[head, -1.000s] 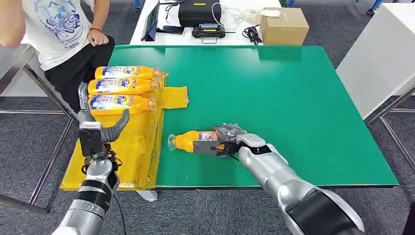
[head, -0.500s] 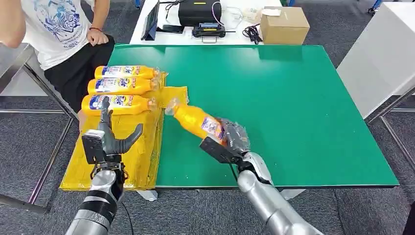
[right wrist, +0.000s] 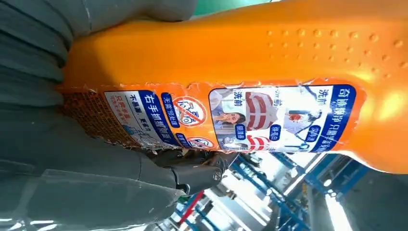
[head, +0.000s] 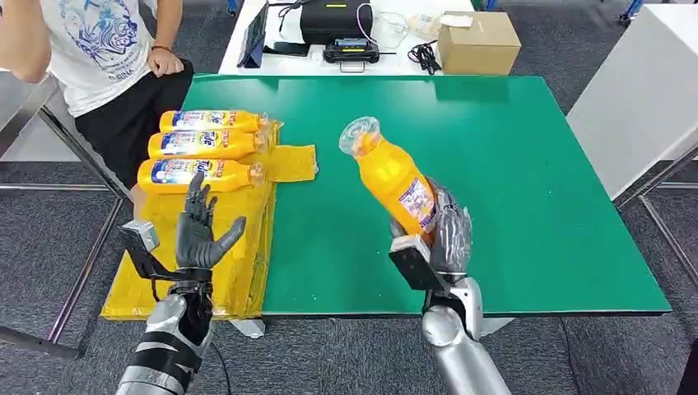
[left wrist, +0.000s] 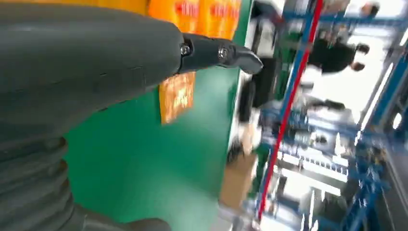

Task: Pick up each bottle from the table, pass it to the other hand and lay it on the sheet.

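Green table mat [head: 510, 164]: three orange bottles [head: 202, 145] already lie on your crinkled yellow sheet [head: 247, 239]; right hand [head: 440, 234] grips a fourth orange plastic bottle [head: 393, 177] aloft, left hand [head: 197, 230] spread empty, so handover remains.

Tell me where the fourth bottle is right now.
In the head view, the bottle is gripped by the right hand, raised over the green table, right of the yellow sheet.

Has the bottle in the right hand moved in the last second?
Yes. The bottle has risen off the green table where it lay, and the right hand now holds it nearly upright, cap tilted away.
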### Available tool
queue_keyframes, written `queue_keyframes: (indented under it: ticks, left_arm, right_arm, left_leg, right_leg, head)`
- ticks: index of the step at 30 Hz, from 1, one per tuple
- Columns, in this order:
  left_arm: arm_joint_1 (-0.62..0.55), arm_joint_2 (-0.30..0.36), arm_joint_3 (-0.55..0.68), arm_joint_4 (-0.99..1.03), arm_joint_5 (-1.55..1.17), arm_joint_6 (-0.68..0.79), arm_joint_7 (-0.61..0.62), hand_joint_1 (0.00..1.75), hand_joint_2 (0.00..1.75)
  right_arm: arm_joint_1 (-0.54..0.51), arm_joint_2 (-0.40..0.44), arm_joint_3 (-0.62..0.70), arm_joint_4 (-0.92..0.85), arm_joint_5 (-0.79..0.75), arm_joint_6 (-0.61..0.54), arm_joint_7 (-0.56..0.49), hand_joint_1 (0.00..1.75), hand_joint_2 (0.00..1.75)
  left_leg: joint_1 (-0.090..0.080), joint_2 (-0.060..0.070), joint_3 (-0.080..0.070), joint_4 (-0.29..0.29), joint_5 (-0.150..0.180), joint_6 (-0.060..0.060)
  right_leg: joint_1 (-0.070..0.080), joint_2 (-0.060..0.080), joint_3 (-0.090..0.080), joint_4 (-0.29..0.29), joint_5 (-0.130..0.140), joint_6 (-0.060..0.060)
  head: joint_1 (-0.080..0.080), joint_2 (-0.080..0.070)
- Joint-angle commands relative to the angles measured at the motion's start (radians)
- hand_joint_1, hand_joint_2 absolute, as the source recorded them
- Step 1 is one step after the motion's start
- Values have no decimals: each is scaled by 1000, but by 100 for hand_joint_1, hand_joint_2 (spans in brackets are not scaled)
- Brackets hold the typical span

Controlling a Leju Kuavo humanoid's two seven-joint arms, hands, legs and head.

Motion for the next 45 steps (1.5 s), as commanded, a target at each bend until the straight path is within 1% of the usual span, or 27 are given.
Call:
queue_keyframes:
  ticks: [1, 3, 5, 6, 7, 12, 14, 16, 17, 20, 21, 22, 23, 24, 25, 26, 27, 28, 29, 30, 33, 34, 35, 36, 37, 41, 45]
  left_arm:
    - [-2, 18, -136, 1, 71, -135, 52, 0, 175]
    - [2, 16, -185, 1, 102, -195, 66, 0, 175]
    - [2, 12, -219, 3, 114, -215, 69, 0, 175]
    - [0, 14, -235, 5, 111, -225, 69, 0, 175]
    - [0, 12, -238, 6, 111, -224, 70, 0, 175]
    - [-9, 11, -270, 52, 136, -260, 96, 0, 175]
    - [-13, 16, -281, 66, 134, -270, 86, 0, 175]
    - [-13, 17, -282, 69, 133, -271, 84, 0, 175]
    - [-11, 28, -300, 71, 117, -284, 88, 0, 175]
    - [-8, 30, -304, 73, 113, -288, 86, 0, 175]
    - [-8, 30, -304, 73, 113, -288, 86, 0, 175]
    - [-8, 30, -304, 73, 113, -288, 86, 0, 175]
    - [-9, 32, -310, 77, 116, -307, 92, 0, 175]
    - [-7, 35, -315, 76, 113, -315, 89, 0, 175]
    - [-5, 36, -322, 76, 105, -323, 85, 0, 175]
    - [-4, 35, -323, 78, 107, -328, 85, 0, 175]
    - [-2, 34, -331, 83, 103, -335, 89, 0, 175]
    - [-2, 33, -333, 84, 100, -337, 85, 0, 175]
    - [-2, 30, -333, 86, 98, -331, 84, 0, 175]
    - [-2, 28, -333, 87, 98, -330, 84, 0, 175]
    - [-2, 28, -333, 87, 98, -330, 84, 0, 175]
    - [-2, 28, -333, 87, 98, -330, 84, 0, 175]
    - [-6, 29, -334, 88, 97, -336, 80, 0, 175]
    - [-10, 26, -329, 96, 96, -328, 77, 0, 175]
    - [-16, 23, -329, 105, 101, -336, 79, 0, 175]
    - [-55, 16, -325, 143, 99, -325, 64, 0, 175]
    - [-67, 12, -318, 155, 96, -315, 62, 0, 175]
  right_arm:
    - [-24, 32, 10, 173, 11, 53, -55, 175, 175]
    - [-46, 60, 54, 270, 19, 66, -81, 175, 175]
    - [-66, 89, 92, 350, 19, 65, -101, 175, 175]
    - [-76, 99, 107, 378, 18, 66, -108, 175, 175]
    - [-75, 104, 109, 381, 19, 62, -108, 175, 175]
    - [-122, 130, 169, 457, 20, 70, -98, 175, 175]
    - [-135, 136, 178, 472, 9, 67, -99, 175, 175]
    - [-140, 137, 182, 473, 7, 64, -100, 175, 175]
    - [-148, 137, 185, 469, -3, 71, -98, 175, 175]
    - [-153, 136, 185, 465, -4, 72, -97, 175, 175]
    - [-153, 136, 185, 465, -4, 72, -97, 175, 175]
    - [-153, 136, 185, 465, -4, 72, -97, 175, 175]
    - [-151, 133, 186, 458, -11, 76, -94, 175, 175]
    - [-153, 133, 186, 455, -14, 75, -92, 175, 175]
    - [-156, 133, 187, 456, -18, 80, -88, 175, 175]
    - [-158, 133, 190, 458, -16, 81, -86, 175, 175]
    - [-162, 136, 199, 465, -13, 89, -84, 175, 175]
    - [-164, 139, 204, 471, -15, 97, -84, 175, 175]
    - [-165, 144, 213, 479, -16, 109, -84, 175, 175]
    - [-163, 147, 215, 479, -15, 106, -85, 175, 175]
    - [-163, 147, 215, 479, -15, 106, -85, 175, 175]
    - [-163, 147, 215, 479, -15, 106, -85, 175, 175]
    - [-168, 147, 230, 494, -17, 128, -84, 175, 175]
    - [-171, 148, 250, 506, -18, 156, -90, 175, 175]
    - [-173, 151, 270, 524, -18, 176, -92, 175, 175]
    - [-187, 159, 362, 619, -32, 302, -115, 175, 175]
    - [-205, 162, 410, 668, -24, 357, -117, 175, 175]
  left_leg:
    - [1, 2, 6, -1, -2, -2]
    - [2, 2, 7, -1, -3, -2]
    - [1, 2, 4, -1, -1, -1]
    - [1, 3, 6, -1, -2, -1]
    - [1, 3, 4, -1, -2, -1]
    - [2, 4, 7, 0, -3, -2]
    - [1, 4, 7, -1, -3, -2]
    - [0, 2, 3, -1, -1, -1]
    - [1, 3, 6, -1, -2, -2]
    - [1, 2, 4, -1, -1, -1]
    - [1, 2, 7, -1, -2, -1]
    - [1, 2, 5, -1, -2, -1]
    - [1, 3, 7, -1, -3, -2]
    - [1, 2, 5, -1, -2, -1]
    - [1, 2, 7, -1, -3, -2]
    - [1, 1, 4, -1, -1, -1]
    - [1, 2, 6, -1, -2, -2]
    - [0, 2, 4, -1, -1, -1]
    - [1, 3, 6, -1, -3, -2]
    - [1, 3, 4, -1, -2, -1]
    - [1, 3, 6, -1, -2, -2]
    - [0, 2, 4, -1, -1, -1]
    - [0, 2, 3, -1, -1, -1]
    - [1, 2, 6, -1, -2, -1]
    - [1, 2, 4, -1, -2, -1]
    - [1, 2, 5, -1, -2, -2]
    - [2, -1, 6, 0, -2, -2]
  right_leg:
    - [1, 1, 6, -1, -2, -2]
    - [2, 2, 7, -2, -2, -2]
    - [1, 1, 4, -1, -1, -1]
    - [1, 2, 6, -1, -1, -2]
    - [1, 3, 3, -1, 0, -2]
    - [2, 3, 6, 0, -2, -3]
    - [2, 3, 6, -1, -2, -3]
    - [0, 1, 2, -1, -1, -1]
    - [1, 2, 5, -1, -1, -2]
    - [1, 2, 3, -1, -1, -2]
    - [1, 1, 6, -1, -2, -2]
    - [1, 2, 5, -1, -2, -2]
    - [1, 2, 7, -1, -2, -3]
    - [1, 2, 4, -1, -1, -2]
    - [1, 1, 7, -1, -2, -3]
    - [1, 0, 4, -1, -1, -2]
    - [1, 1, 6, -1, -2, -2]
    - [1, 1, 4, -1, -1, -2]
    - [1, 2, 6, -1, -2, -2]
    - [1, 2, 4, 0, -1, -2]
    - [1, 2, 6, -1, -2, -2]
    - [1, 1, 4, -1, -1, -2]
    - [0, 1, 3, 0, -1, -1]
    - [1, 2, 6, -1, -2, -2]
    - [1, 2, 4, 0, -1, -2]
    - [1, 1, 5, -1, -2, -2]
    - [2, -1, 6, -1, -3, -3]
  head:
    - [0, 0]
    - [0, 0]
    - [0, 0]
    - [0, 0]
    - [0, 0]
    - [0, 0]
    - [0, 0]
    - [0, 0]
    - [0, 0]
    - [0, 0]
    - [0, 0]
    - [0, 0]
    - [0, 0]
    - [0, 0]
    - [0, 0]
    - [0, 0]
    - [0, 0]
    - [0, 0]
    - [0, 0]
    - [0, 0]
    - [0, 0]
    - [0, 0]
    - [0, 0]
    - [0, 0]
    - [0, 0]
    - [0, 0]
    - [0, 0]
